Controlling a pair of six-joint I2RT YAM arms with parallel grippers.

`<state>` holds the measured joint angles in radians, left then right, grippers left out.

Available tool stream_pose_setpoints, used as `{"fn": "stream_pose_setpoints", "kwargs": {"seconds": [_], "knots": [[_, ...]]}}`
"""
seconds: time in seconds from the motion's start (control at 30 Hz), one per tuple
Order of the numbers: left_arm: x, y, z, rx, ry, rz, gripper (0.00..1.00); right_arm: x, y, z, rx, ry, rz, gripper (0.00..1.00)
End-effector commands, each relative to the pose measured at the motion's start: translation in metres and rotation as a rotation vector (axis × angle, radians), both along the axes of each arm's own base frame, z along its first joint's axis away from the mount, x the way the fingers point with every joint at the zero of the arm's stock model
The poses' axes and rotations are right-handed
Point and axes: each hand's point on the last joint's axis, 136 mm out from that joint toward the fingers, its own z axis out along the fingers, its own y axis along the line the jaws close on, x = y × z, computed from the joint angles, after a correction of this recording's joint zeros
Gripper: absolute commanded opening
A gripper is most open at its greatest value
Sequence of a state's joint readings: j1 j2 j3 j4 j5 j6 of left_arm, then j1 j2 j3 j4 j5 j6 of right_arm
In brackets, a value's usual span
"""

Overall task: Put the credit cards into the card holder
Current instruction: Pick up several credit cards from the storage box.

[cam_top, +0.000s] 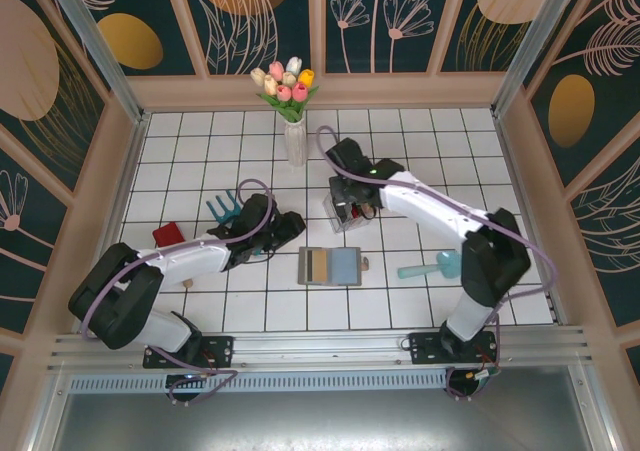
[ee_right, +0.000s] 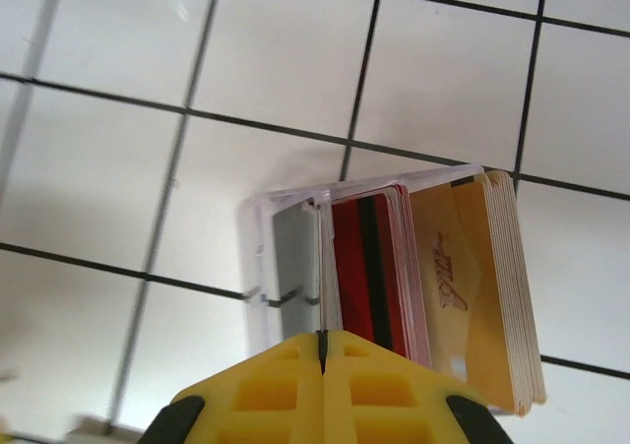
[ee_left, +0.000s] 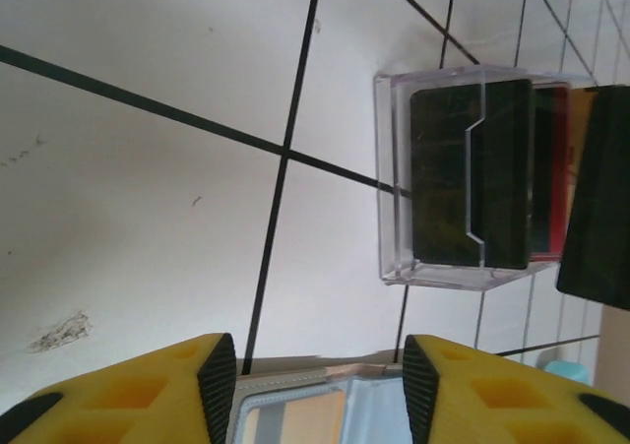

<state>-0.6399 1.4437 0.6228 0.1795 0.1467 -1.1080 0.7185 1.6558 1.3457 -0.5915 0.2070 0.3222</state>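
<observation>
Right fingers pressed together, close over credit cards in clear rack

— Where do you have the cards?

— I see them standing on edge, packed together in the clear rack (red ones with a dark stripe, then a thick tan stack). From the left wrist view, a black one faces me.

— And the holder?

— It lies open and flat on the tiles, on my side of the rack and apart from it. It has tan slots on the left, blue on the right and a small clasp tab at the right edge.
</observation>
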Motion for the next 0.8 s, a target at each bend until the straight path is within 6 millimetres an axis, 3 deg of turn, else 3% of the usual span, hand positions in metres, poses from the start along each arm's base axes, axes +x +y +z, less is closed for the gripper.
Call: {"fn": "stream_pose_setpoints", "kwargs": {"seconds": [0.0,0.17,0.27,0.47,0.6,0.77], "knots": [[0.012,-0.016,0.048,-0.154,-0.112,-0.048,0.57,-0.009,0.014,0.036,0.269,0.007,0.038,0.00],[0.016,-0.033,0.106,-0.388,-0.235,-0.146,0.78,-0.027,0.014,0.080,0.594,0.019,0.104,0.00],[0.017,-0.042,0.132,-0.471,-0.292,-0.211,0.85,-0.042,0.019,0.103,0.736,0.026,0.164,0.00],[0.018,-0.063,0.172,-0.619,-0.352,-0.323,0.87,-0.051,0.016,0.124,0.864,0.028,0.203,0.00],[0.017,-0.068,0.190,-0.674,-0.394,-0.355,0.82,-0.053,0.018,0.124,0.893,0.046,0.219,0.00],[0.011,-0.069,0.205,-0.737,-0.423,-0.392,0.53,-0.050,0.018,0.112,0.895,0.072,0.203,0.00]]}}
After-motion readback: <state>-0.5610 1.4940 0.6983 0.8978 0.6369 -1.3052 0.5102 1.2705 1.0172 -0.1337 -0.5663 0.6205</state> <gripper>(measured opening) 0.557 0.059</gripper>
